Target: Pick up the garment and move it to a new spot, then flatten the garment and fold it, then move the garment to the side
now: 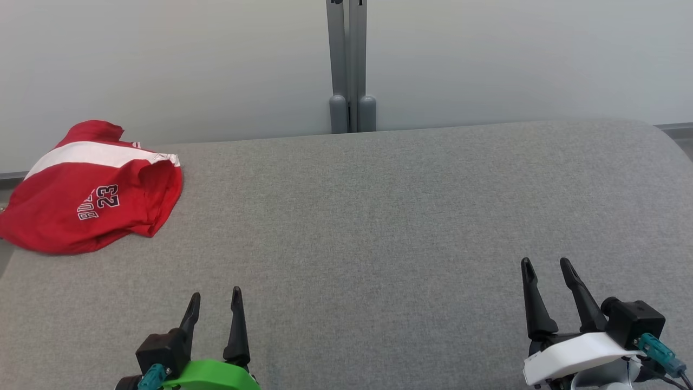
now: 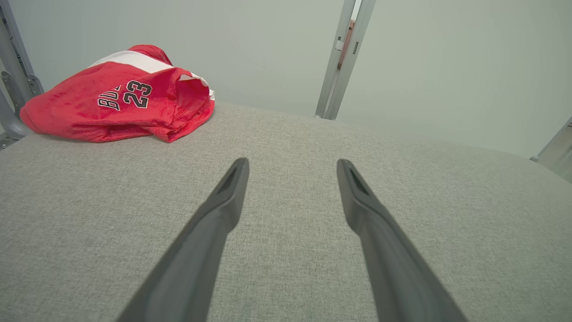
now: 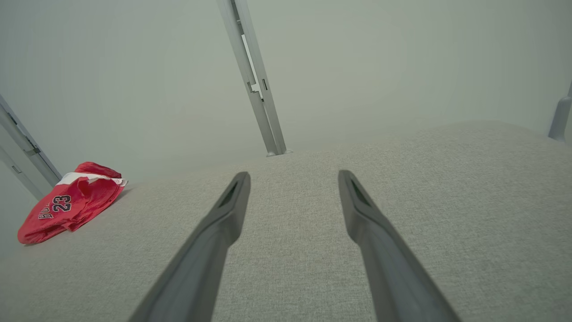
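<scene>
Grey fabric table (image 1: 379,216) held the soft, limp red garment (image 1: 92,189), best pinched at its bunched edge; both grippers gaped empty.

Grey woven fabric surface (image 1: 379,216), far right corner rounded; just behind its far edge, a paired grey metal post (image 1: 351,65), upright against a plain pale wall (image 1: 514,59); a second post (image 2: 18,53) at far left.

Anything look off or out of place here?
Only the red garment: it lies bunched up, not flat, at the far left corner of the grey table, right at its edge. The left end effector and right end effector are open, empty.
</scene>
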{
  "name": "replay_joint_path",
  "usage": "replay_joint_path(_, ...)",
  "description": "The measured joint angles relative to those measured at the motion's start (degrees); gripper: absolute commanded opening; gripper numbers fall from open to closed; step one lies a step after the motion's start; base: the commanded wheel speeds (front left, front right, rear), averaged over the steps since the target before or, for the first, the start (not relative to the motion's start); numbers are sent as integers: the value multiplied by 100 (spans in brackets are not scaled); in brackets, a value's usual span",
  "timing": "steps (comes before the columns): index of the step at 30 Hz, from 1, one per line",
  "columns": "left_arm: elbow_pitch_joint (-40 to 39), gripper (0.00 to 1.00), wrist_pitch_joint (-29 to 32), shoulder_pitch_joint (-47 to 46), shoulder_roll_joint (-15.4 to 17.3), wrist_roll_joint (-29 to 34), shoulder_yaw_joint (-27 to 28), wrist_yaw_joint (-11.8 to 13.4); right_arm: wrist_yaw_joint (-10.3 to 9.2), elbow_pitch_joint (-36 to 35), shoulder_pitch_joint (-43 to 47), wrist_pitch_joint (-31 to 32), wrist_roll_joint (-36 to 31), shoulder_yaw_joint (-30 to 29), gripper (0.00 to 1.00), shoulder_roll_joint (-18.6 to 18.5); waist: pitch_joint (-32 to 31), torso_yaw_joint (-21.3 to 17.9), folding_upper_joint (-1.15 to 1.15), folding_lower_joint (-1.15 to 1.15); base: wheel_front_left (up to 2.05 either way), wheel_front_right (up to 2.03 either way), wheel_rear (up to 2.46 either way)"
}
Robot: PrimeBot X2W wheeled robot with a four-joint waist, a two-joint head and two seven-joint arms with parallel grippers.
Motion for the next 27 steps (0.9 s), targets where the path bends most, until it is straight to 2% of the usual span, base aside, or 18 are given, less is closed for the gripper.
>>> replay_joint_path(19,130,100,-197,0,5,610,-112,77,1,14,26,-208,-727,-3,100,-10,-58,-4,0,0,0,0,0)
replay_joint_path(27,177,100,-219,1,7,619,-113,92,1,134,28,-214,-736,-5,100,-12,-59,3,0,0,0,0,0)
